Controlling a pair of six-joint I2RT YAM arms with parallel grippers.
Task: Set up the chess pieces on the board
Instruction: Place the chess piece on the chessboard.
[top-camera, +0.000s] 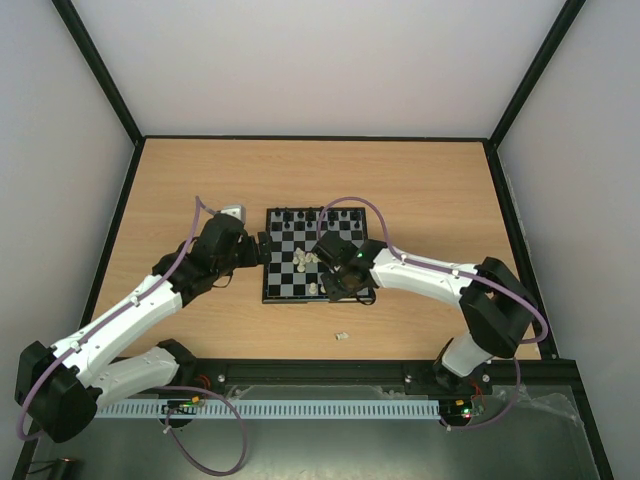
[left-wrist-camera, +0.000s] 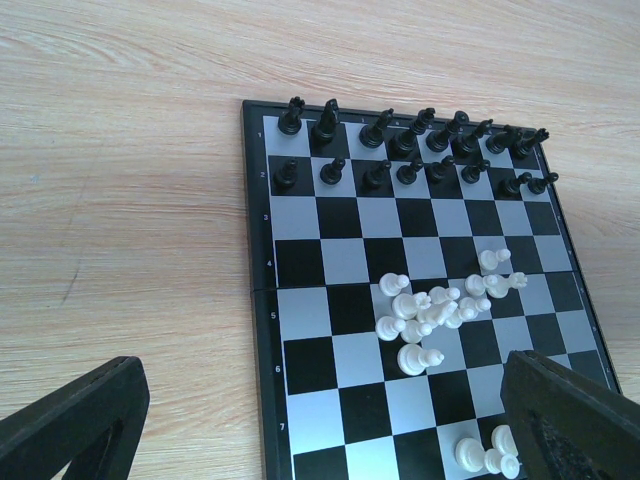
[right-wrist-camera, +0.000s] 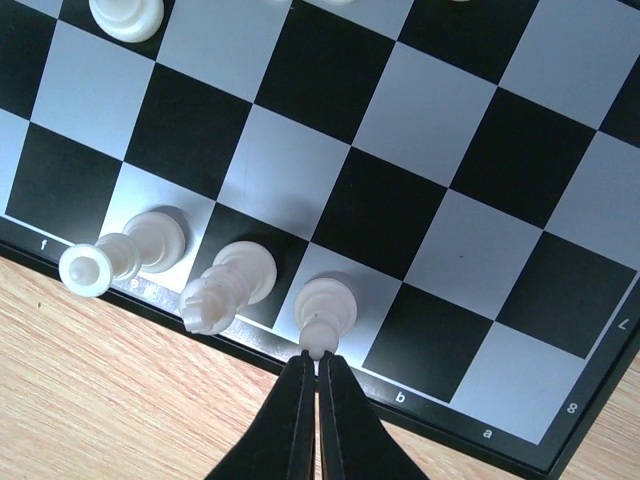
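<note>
The board (top-camera: 283, 286) lies mid-table, also in the left wrist view (left-wrist-camera: 340, 215) and right wrist view (right-wrist-camera: 300, 170). Black chess pieces (left-wrist-camera: 410, 150) stand in its two far rows. Cream-white pieces (left-wrist-camera: 440, 305) lie heaped near the middle. Three white pieces stand on the near edge row: one (right-wrist-camera: 150, 240), a crowned one (right-wrist-camera: 240, 275) and one (right-wrist-camera: 325, 305). My right gripper (right-wrist-camera: 318, 358) is shut, its tips pinching the top of that last piece. My left gripper (left-wrist-camera: 320, 430) is open and empty above the board's left side, its fingers (left-wrist-camera: 80, 420) wide apart.
One small white piece (top-camera: 341, 336) lies on the wooden table in front of the board. Another white piece (right-wrist-camera: 127, 15) stands a few squares in. Black rails edge the table, with grey walls around.
</note>
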